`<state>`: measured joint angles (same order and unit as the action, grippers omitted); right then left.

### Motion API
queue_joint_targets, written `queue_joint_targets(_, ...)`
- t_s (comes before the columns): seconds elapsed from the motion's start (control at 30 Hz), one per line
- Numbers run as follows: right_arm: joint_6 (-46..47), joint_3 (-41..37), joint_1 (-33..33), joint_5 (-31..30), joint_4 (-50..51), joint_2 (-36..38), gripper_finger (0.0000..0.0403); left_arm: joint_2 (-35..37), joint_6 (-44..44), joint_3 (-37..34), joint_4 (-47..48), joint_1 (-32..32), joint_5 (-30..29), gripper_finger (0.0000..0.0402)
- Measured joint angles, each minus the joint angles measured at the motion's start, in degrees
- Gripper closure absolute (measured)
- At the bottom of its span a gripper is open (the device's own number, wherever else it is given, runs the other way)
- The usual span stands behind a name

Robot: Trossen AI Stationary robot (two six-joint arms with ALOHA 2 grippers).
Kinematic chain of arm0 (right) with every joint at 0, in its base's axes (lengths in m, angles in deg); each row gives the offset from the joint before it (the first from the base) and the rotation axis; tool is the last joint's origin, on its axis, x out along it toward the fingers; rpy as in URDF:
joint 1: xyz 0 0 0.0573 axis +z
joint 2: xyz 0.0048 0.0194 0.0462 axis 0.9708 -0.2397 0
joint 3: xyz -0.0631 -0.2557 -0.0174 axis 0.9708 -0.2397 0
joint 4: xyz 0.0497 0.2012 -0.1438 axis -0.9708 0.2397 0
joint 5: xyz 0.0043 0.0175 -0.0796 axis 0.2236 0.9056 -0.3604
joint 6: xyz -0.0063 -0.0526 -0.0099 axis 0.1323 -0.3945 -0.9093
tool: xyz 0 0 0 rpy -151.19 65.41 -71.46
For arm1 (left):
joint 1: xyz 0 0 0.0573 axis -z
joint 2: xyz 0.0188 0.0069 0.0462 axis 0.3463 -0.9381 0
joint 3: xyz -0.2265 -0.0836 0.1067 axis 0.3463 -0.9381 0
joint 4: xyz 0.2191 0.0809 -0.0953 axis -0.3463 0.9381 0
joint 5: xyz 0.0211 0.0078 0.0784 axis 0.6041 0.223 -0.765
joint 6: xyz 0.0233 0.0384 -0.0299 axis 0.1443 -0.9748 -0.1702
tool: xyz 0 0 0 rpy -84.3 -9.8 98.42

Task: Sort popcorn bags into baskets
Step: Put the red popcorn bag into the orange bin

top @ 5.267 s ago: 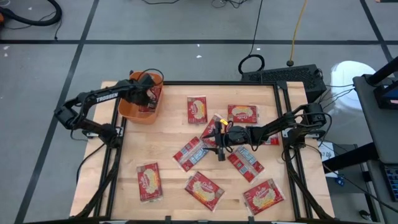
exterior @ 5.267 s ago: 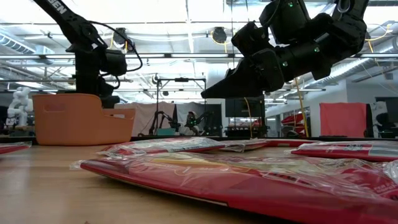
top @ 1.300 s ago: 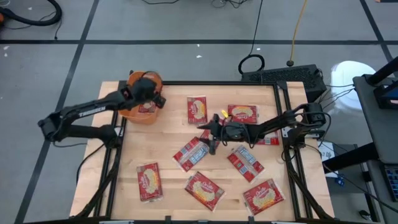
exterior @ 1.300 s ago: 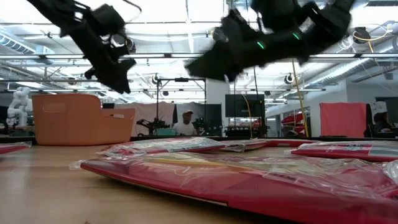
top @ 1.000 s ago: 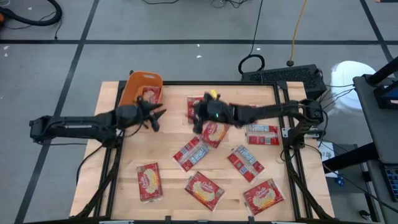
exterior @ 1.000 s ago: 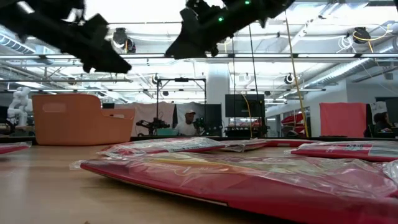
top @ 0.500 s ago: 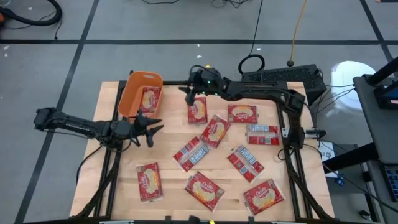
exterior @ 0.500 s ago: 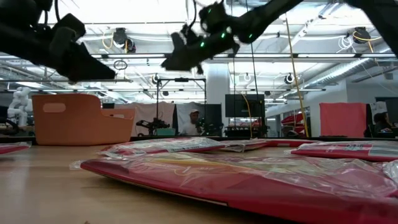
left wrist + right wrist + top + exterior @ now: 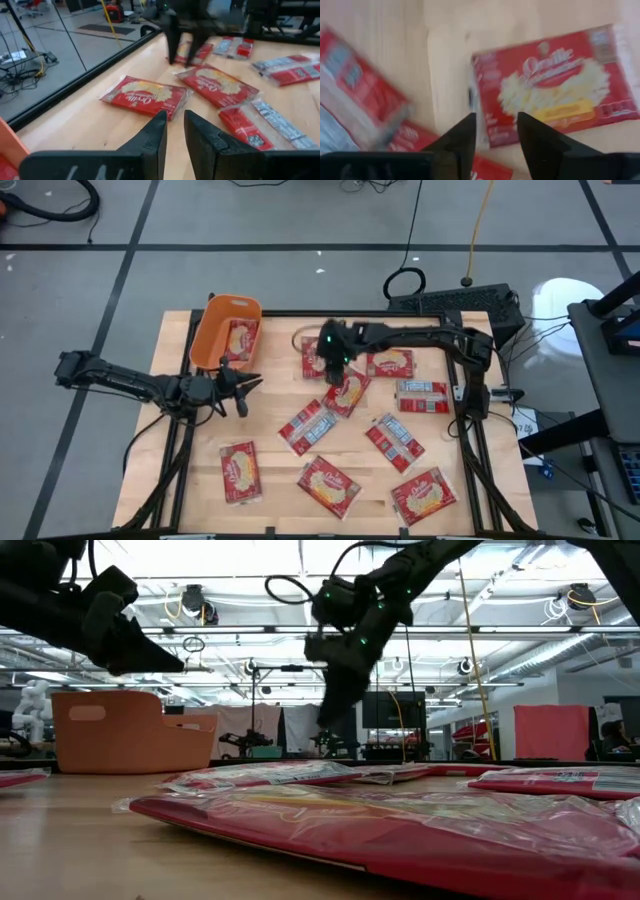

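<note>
Right wrist shot is smeared, so the popcorn bags [image 9: 555, 85] look fuzzy; low down, the nearest bag [image 9: 420, 830] gets cropped off.

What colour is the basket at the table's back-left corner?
Orange basket, with a red popcorn bag inside; clearest in the high view.

The basket [image 9: 228, 330] sits at the table's [image 9: 270, 440] far left corner with one popcorn bag [image 9: 239, 338] in it. The other popcorn bags [image 9: 323, 485] are spread over the middle and right of the table — some along the near edge, a few overlapping at the centre. The left gripper [image 9: 243, 388] hangs just before the basket; the right gripper [image 9: 331, 372] hangs over the far-centre bags.
</note>
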<state>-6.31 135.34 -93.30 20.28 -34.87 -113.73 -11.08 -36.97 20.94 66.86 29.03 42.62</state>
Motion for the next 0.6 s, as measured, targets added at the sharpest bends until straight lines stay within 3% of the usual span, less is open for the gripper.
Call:
queue_joint_targets(0.1,-7.5,-5.8,3.2,-5.4,-8.5,0.0,0.0221,-0.1,1.5,0.0,0.0,-0.5,0.0,0.0332)
queue_joint_targets(0.23,-11.8,-13.6,7.2,-14.4,-27.3,0.0,0.0171,-0.1,3.2,0.0,0.0,-0.5,-0.1,0.0332)
queue_joint_targets(0.3,-12.6,-15.8,8.1,-14.6,-34.2,0.1,0.0154,-0.1,3.5,0.0,0.1,-0.5,-0.1,0.0332)
queue_joint_targets(0.43,-9.2,-17.1,8.0,-14.9,-36.2,0.1,0.0148,-0.1,3.5,0.0,0.1,-0.5,-0.1,0.0332)
queue_joint_targets(0.6,-9.8,-19.0,7.1,-13.7,-36.1,0.1,0.0174,-0.1,3.0,0.0,-0.1,-0.5,-2.5,0.0332)
